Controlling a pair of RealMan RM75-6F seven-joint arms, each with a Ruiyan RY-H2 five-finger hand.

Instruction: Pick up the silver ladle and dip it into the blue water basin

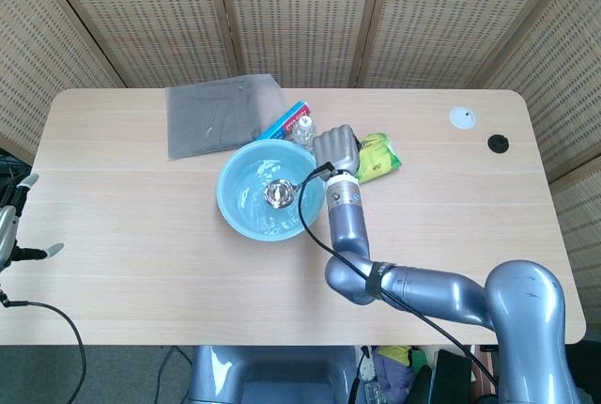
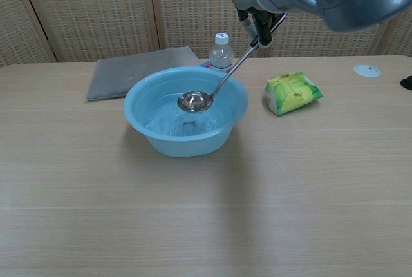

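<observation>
A light blue water basin (image 1: 246,221) (image 2: 151,133) sits at the table's middle, holding rippling water. The silver ladle (image 1: 277,194) (image 2: 195,102) hangs over the basin with its bowl lifted above the water and its handle slanting up to the right. My right hand (image 1: 336,148) (image 2: 259,14) grips the top of that handle, above the basin's right rim. At the far left edge of the head view, my left hand (image 1: 11,227) stays off the table with its fingers apart, holding nothing.
A grey folded cloth (image 1: 218,115) (image 2: 132,71) lies behind the basin. A small water bottle (image 1: 303,131) (image 2: 221,51) and a blue box (image 1: 285,119) stand by the basin's far rim. A green snack packet (image 1: 377,157) (image 2: 291,93) lies to its right. A white disc (image 1: 461,118) and a black cap (image 1: 498,143) sit far right.
</observation>
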